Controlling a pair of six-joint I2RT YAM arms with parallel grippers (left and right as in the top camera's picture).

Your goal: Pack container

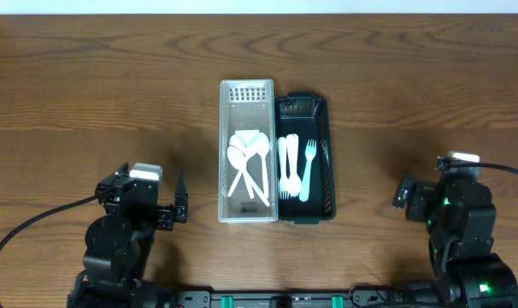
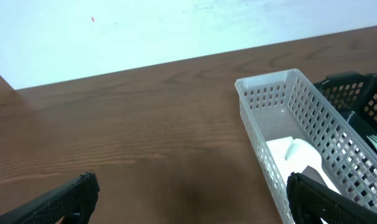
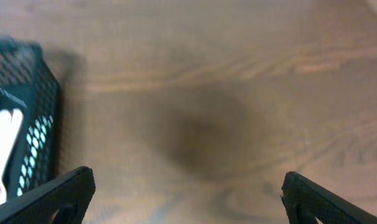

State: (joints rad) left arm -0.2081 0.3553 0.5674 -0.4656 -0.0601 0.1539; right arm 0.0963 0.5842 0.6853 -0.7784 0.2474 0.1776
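A white slotted container [image 1: 223, 154] stands at the table's middle with several white plastic spoons [image 1: 249, 167] in it. Touching its right side is a dark container [image 1: 330, 158] holding white forks [image 1: 295, 168]. My left gripper [image 1: 144, 192] rests open near the front left, with nothing between its fingers. In the left wrist view it [image 2: 191, 205] hovers over bare wood, the white container [image 2: 266, 93] just right of it, spoons [image 2: 294, 150] inside. My right gripper [image 1: 441, 190] sits open at the front right. In the right wrist view it [image 3: 188, 202] is empty, with the dark container [image 3: 33, 106] at far left.
The wooden table [image 1: 114, 85] spreads around both containers. Black cables [image 1: 24, 231] trail from the arm bases along the front edge. A pale wall [image 2: 145, 25] shows beyond the table's far edge in the left wrist view.
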